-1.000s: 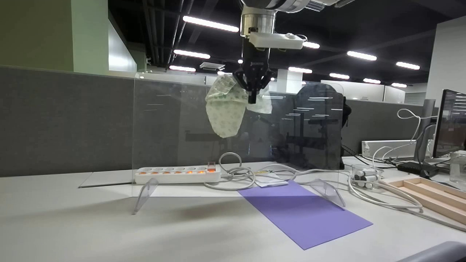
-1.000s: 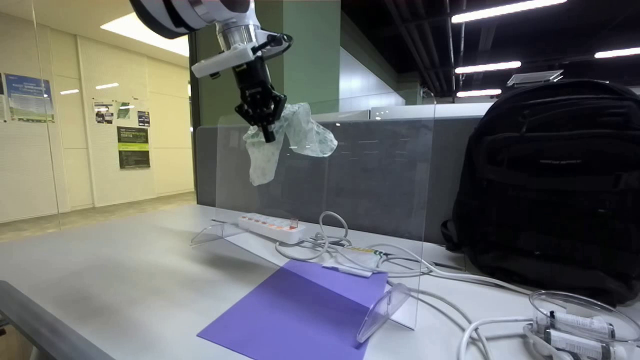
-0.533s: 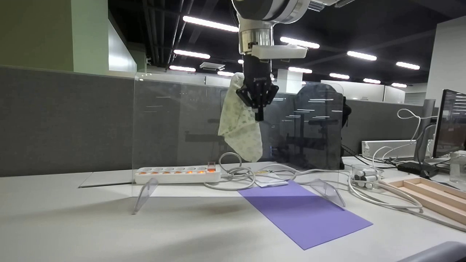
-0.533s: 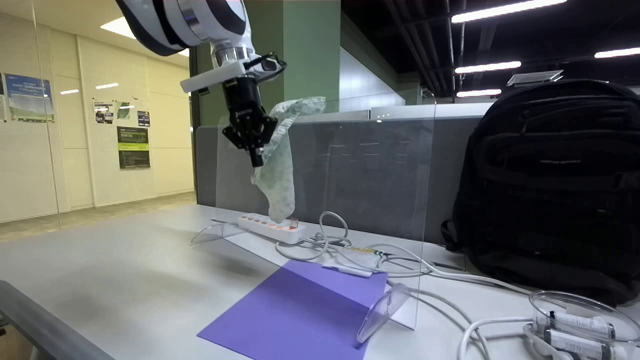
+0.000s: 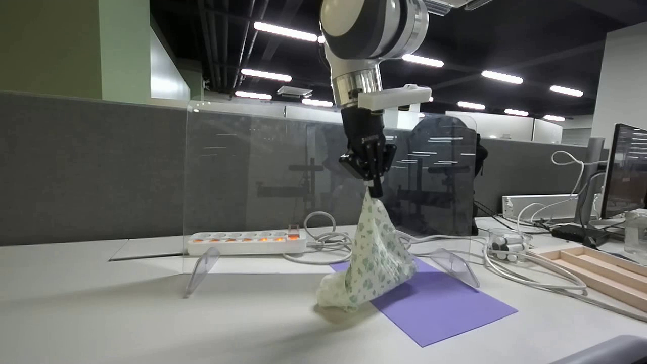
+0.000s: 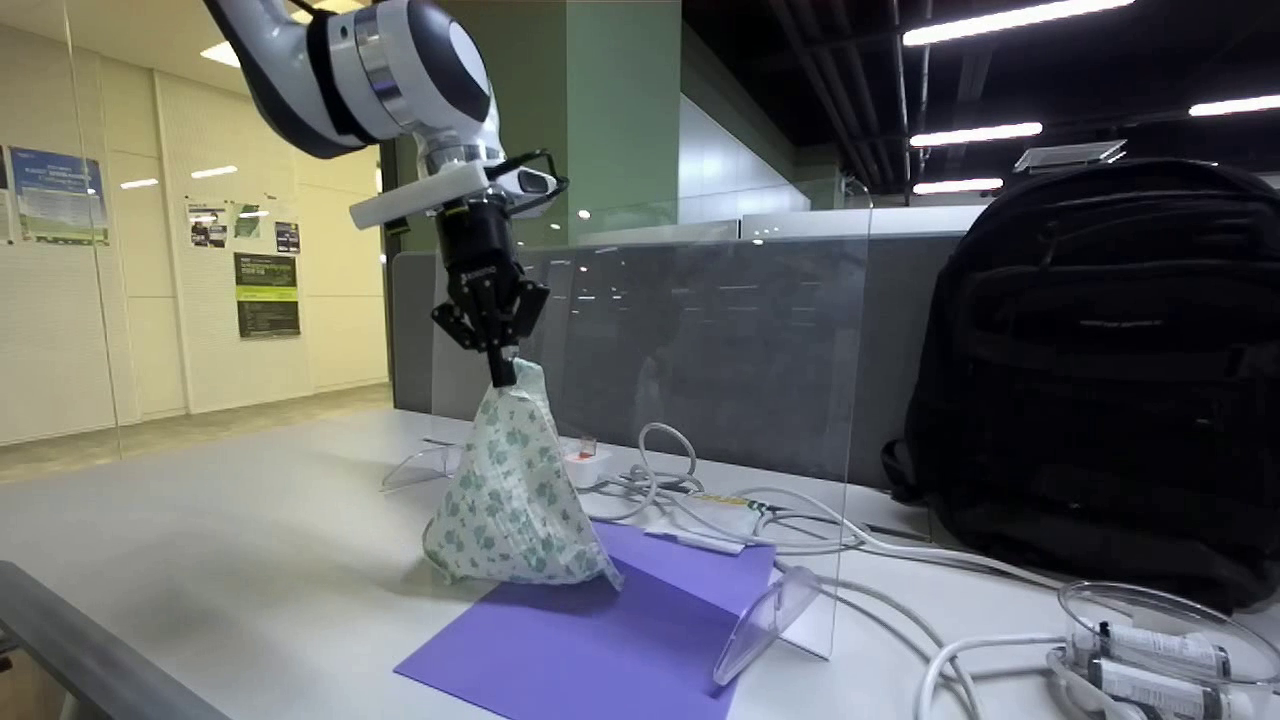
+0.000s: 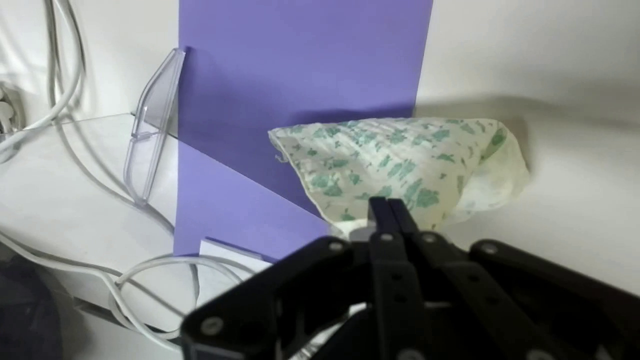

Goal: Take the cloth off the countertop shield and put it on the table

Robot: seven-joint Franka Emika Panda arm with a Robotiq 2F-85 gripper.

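The cloth, pale with green leaf-like spots, hangs from my gripper in both exterior views (image 5: 381, 247) (image 6: 515, 500) and in the wrist view (image 7: 390, 155). My gripper (image 5: 375, 189) (image 6: 503, 370) (image 7: 387, 202) points down with its fingers closed on the cloth's top. The lower cloth spreads partly over a purple sheet and partly over the white table (image 5: 151, 328); I cannot tell how much of it touches. The clear countertop shield (image 5: 237, 167) (image 6: 740, 350) stands upright behind the cloth, apart from it, with nothing draped on its top edge.
The purple sheet (image 5: 445, 308) lies partly under the shield. Clear shield feet (image 5: 202, 270) (image 6: 768, 625) stick out forward. A power strip (image 5: 242, 243) and cables lie behind the shield. A backpack (image 6: 1100, 380), a container of small bottles (image 6: 1160, 660) and a wooden tray (image 5: 596, 273) stand beyond.
My gripper has moved down, pulling the cloth off the shield's top edge. The cloth now hangs low in front of the shield, near the tabletop. The shield has not moved.
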